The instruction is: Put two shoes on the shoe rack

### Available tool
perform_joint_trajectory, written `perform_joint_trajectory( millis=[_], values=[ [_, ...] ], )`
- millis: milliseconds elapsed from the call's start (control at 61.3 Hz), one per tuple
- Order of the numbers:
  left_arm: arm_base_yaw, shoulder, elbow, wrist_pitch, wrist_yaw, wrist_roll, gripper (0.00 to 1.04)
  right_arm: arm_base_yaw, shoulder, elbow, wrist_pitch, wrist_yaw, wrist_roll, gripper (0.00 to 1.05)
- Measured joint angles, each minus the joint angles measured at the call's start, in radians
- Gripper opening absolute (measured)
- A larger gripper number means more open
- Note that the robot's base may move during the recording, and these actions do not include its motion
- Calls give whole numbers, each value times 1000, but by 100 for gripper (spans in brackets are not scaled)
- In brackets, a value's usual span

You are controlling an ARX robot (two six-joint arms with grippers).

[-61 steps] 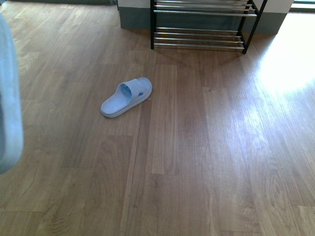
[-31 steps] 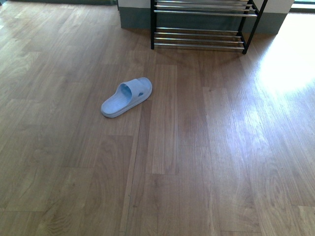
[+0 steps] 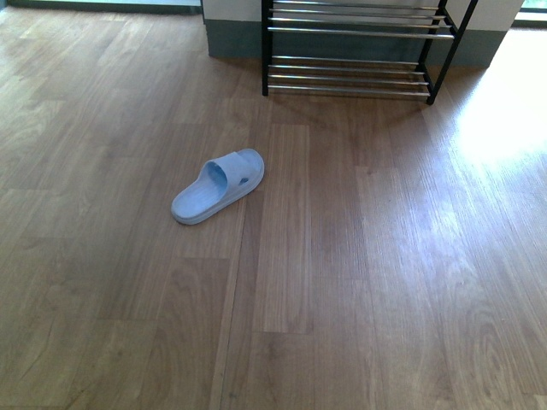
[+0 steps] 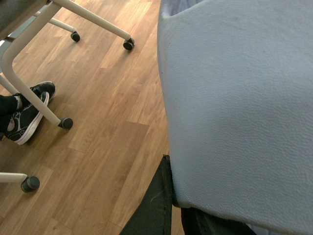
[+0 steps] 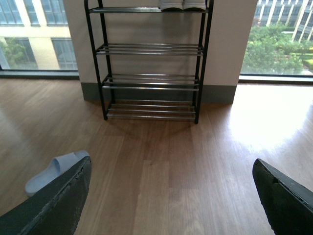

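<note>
Front view: neither arm is visible. The rack [image 3: 355,51] stands at the far edge of the wooden floor [image 3: 385,282], against the wall base; only its lower tiers are in frame. One pale blue slipper [image 3: 218,186] lies on the floor, well apart from the rack and left of its near-left leg.

Right wrist view:
- Right gripper [image 5: 171,162] – released. Its dark fingers [image 5: 58,205] sit wide apart with nothing between them, only bare floor.
- The rack [image 5: 149,63] shows four tiers of chrome bars between black side frames.
- The shoes [image 5: 183,5] rest on the top tier, side by side and touching, toward the rack's right end. Only their white soles show; the uppers are cut off by the frame edge.
- The slipper [image 5: 54,169] lies on the floor just beside one finger in this picture.

Left wrist view:
- Left gripper [image 4: 176,218] – closed. One dark finger [image 4: 154,205] lies against a large pale blue surface [image 4: 239,112] with a leathery grain, which hides the rest of the jaws.
- White chair legs [image 4: 29,83] on black castors stand on the floor.
- A person's black-and-white sneakers [image 4: 27,110] rest beside one castor.
</note>
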Motion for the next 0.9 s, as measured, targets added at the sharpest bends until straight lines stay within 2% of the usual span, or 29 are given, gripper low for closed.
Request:
perform_joint_trajectory(
  millis=[897],
  values=[
    [-1,0,0,0,0,0,2,0,0,0,0,1,0,96]
  ],
)
